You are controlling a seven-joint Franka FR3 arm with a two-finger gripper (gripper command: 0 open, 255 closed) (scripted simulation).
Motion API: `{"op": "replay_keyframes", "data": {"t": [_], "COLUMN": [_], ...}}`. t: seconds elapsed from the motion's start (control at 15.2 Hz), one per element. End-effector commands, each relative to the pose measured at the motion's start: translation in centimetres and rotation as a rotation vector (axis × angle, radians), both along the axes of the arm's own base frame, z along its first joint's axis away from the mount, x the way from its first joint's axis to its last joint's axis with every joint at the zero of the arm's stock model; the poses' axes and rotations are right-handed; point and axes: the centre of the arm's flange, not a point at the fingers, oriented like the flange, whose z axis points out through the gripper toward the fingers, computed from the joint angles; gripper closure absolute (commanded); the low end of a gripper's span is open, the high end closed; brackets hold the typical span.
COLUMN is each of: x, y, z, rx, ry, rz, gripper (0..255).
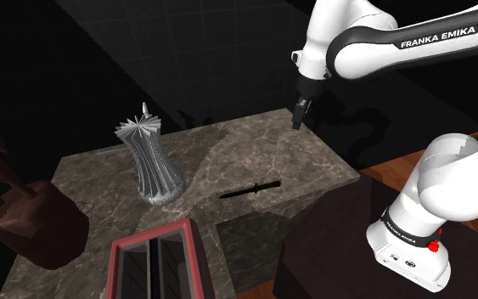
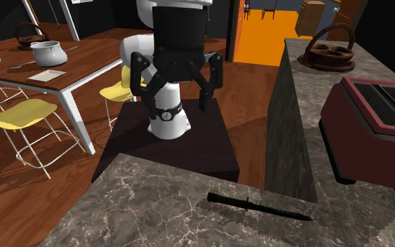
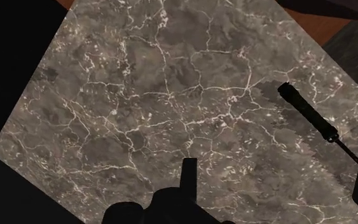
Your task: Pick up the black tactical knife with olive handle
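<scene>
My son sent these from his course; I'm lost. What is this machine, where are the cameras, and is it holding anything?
A simulated white robot arm with a black two-finger gripper. One camera looks down from beside its stand, one faces it across the counter, one sits on the gripper. On the counter: a black knife, a grey ribbed vase, a red toaster and a brown basket. The gripper hangs open above the counter, holding nothing.
</scene>
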Motion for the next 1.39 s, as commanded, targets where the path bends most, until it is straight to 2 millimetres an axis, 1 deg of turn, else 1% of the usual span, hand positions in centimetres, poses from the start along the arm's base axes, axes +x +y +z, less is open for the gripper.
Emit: {"op": "replay_keyframes", "data": {"t": [0.0,0.59,1.12,1.19,1.32], "x": [0.8,3.1,4.2,4.3,4.3], "y": [1.4,7.0,12.7,13.1,13.1], "z": [-2.1,-11.5,-19.6,-20.1,-21.2], "rx": [0.009,0.047,0.080,0.083,0.083], "ry": [-0.008,-0.029,-0.047,-0.048,-0.048], "rz": [0.053,0.281,0.485,0.498,0.498], "gripper": [0,0,0,0,0]}}
